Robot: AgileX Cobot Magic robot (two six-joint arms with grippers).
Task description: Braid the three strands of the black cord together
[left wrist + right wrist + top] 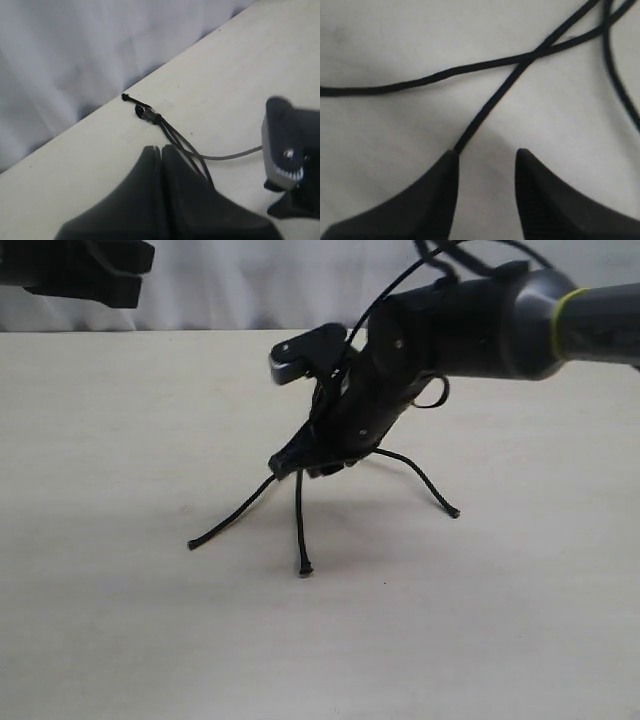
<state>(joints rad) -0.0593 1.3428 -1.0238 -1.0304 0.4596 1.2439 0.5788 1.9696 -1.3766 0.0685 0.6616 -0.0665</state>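
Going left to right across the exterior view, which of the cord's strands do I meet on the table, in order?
Strand slanting out to the left → strand running straight toward the camera → strand curving out to the right.

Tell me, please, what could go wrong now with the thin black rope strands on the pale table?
1. The open right gripper has one thin black strand at a fingertip, not between the fingers; closing may miss it.
2. The left gripper is shut on nothing visible, so a pull would not drag the cord's knotted end along.
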